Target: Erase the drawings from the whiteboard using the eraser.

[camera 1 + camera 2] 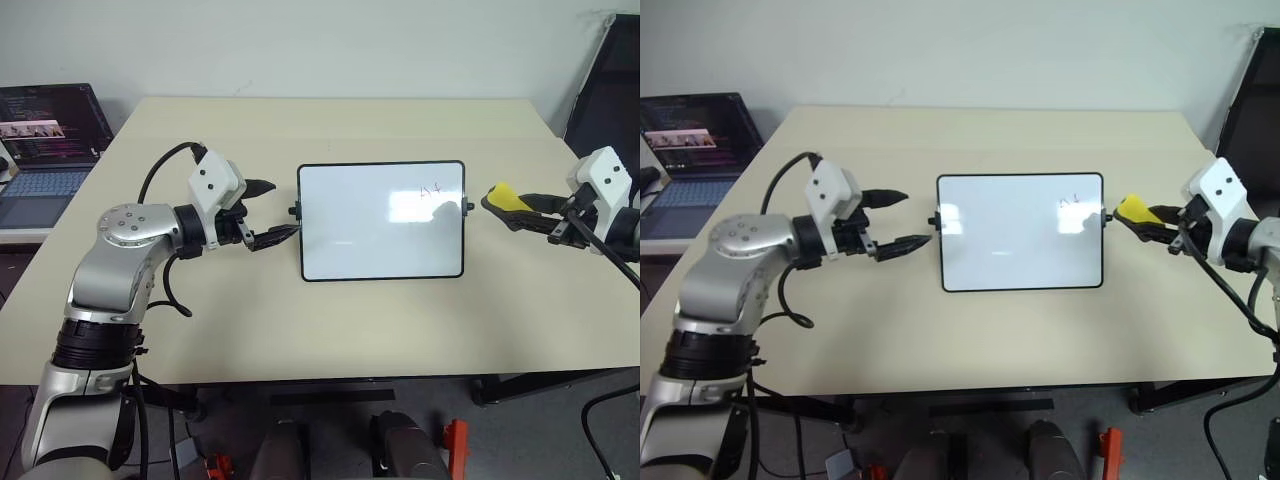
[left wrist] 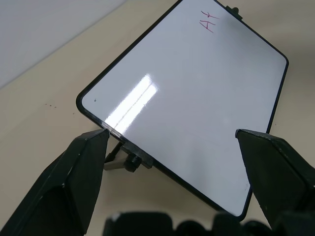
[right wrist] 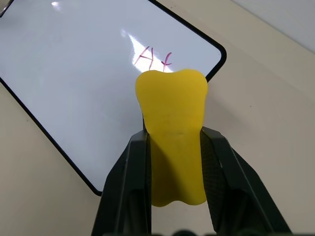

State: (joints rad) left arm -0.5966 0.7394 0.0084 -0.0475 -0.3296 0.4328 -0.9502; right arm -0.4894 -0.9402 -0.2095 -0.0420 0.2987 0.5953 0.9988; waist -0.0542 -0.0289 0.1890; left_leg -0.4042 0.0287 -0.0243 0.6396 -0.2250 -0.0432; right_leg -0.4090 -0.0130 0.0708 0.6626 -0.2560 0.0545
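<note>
At the far left a laptop (image 1: 45, 140) sits open on a separate desk beside the bench (image 1: 300, 330). The left tool (image 1: 268, 212) hangs released, its two fingers spread wide, at the whiteboard's left short edge; in the left wrist view the small black knob (image 2: 132, 162) on that edge sits between the fingers, though whether either finger touches the frame is hard to say from these angles. The whiteboard (image 1: 380, 225) lies flat near the middle of the bench, glossy and thin-framed. It looks light and stiff, and on this smooth top it would likely slide under a sideways wipe, so a steadying hold on the frame or knob at the left edge seems the sensible place to take it. The drawings (image 3: 153, 59), faint reddish marks, sit near the board's upper right corner. Just past the right edge, the right tool (image 1: 515, 205) is clenched on the eraser (image 3: 172, 132), a small yellow block that bulges out beyond the fingertips and appears soft and slightly squeezed at the waist. It is held above the bench, close to the marks but not yet on the board. A soft block like this should be pressed flat, lightly.
</note>
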